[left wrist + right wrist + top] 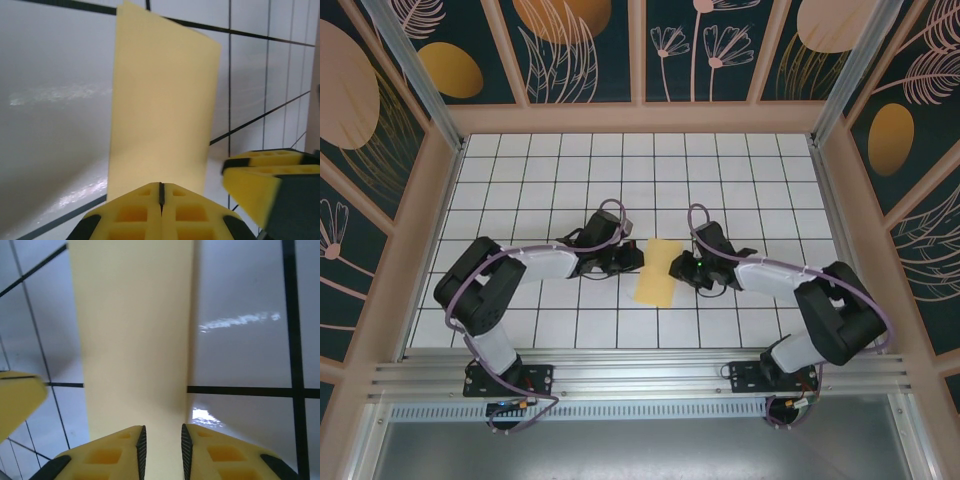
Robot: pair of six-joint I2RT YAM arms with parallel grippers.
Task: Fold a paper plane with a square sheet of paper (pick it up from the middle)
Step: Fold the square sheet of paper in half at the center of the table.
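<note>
The square sheet of paper point(657, 270) lies on the white grid table as a narrow yellow rectangle, folded over on itself. My left gripper point(638, 258) is at its left edge, jaws pressed together over the sheet's near edge point(160, 100). Whether that edge is nipped between them I cannot tell. My right gripper point(678, 270) is at the sheet's right edge. Its jaws stand slightly apart, and the sheet point(135, 340) shows in the gap between them. In the wrist views the left gripper point(161, 192) and right gripper point(161, 445) point at each other across the sheet. The paper plane is not made yet.
The table point(550, 180) is walled by a wooden frame point(640, 118) at the back and sides. An aluminium rail point(640, 375) carrying both arm bases runs along the near edge. The right gripper's yellow finger point(255, 185) shows close beside the left one.
</note>
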